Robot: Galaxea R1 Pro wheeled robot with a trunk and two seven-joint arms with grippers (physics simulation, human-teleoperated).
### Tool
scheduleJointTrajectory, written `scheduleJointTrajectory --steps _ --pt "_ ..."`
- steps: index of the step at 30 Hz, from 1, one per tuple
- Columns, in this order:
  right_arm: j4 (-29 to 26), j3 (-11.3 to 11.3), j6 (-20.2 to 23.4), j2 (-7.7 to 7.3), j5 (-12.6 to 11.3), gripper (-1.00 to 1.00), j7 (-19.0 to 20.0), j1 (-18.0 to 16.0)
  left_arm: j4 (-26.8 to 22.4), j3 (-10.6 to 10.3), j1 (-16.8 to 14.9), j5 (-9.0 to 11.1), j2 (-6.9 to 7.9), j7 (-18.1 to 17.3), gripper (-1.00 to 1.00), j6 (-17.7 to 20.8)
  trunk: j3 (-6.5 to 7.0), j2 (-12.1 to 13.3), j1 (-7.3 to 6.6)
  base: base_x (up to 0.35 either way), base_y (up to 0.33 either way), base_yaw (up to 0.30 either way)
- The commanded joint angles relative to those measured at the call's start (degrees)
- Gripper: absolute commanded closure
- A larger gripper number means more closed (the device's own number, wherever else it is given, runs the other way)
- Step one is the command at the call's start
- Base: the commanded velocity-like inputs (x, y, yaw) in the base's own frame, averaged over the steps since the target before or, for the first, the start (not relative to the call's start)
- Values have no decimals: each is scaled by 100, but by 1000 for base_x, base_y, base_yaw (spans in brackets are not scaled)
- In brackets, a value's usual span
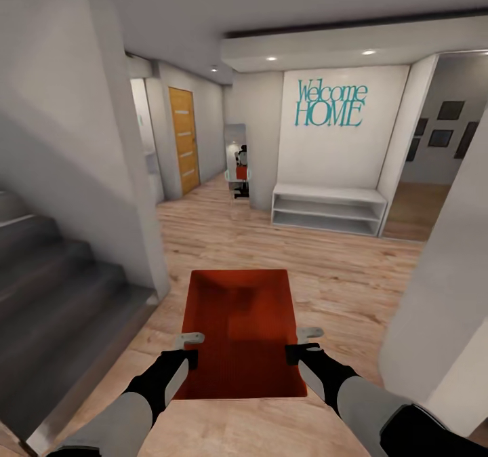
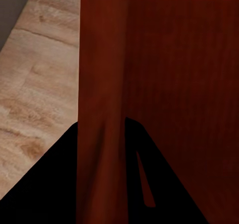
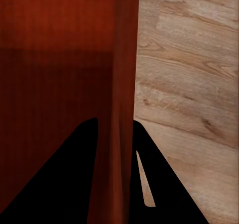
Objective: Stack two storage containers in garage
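Note:
One red-orange open-top storage container point(image 1: 240, 328) hangs in front of me above light wood planks, held level between both arms. My left gripper point(image 1: 192, 350) is shut on its left wall, one finger inside and one outside. My right gripper point(image 1: 303, 345) is shut on its right wall in the same way. In the left wrist view the container's wall point(image 2: 164, 59) runs between the left gripper point(image 2: 102, 129). The right wrist view shows the container's wall point(image 3: 55, 74) clamped in the right gripper point(image 3: 115, 127). The garage is out of view.
I am in a hallway. Grey stairs point(image 1: 47, 274) and a white wall corner point(image 1: 146, 240) stand close on the left, and a white pillar point(image 1: 440, 308) on the right. Ahead are a white bench shelf point(image 1: 329, 209), a "Welcome HOME" wall and a honey-wood door point(image 1: 184, 140).

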Motion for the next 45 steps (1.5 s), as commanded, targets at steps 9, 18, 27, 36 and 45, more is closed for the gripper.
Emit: scheduleJointTrajectory --steps 9,18,27,36,45 --pt "-27 -15 -137 -54 63 100 -35 -9 6 -2 1 58 120 36 100 36 -12 -12 6 321 0 0" --pt "-27 -16 -137 -50 64 100 -35 -10 6 -2 1 58 120 35 100 36 -12 -12 6 321 0 0" --pt "-27 -17 -137 -54 62 100 -35 -8 6 -1 1 59 120 35 100 36 -12 -12 6 321 0 0" --pt "-27 -18 -137 -54 64 100 -35 -9 6 -6 1 61 120 35 100 36 -12 -12 6 321 0 0" --pt "-27 -18 -137 -56 65 100 -35 -8 6 -5 1 58 120 35 100 36 -12 -12 6 321 0 0"
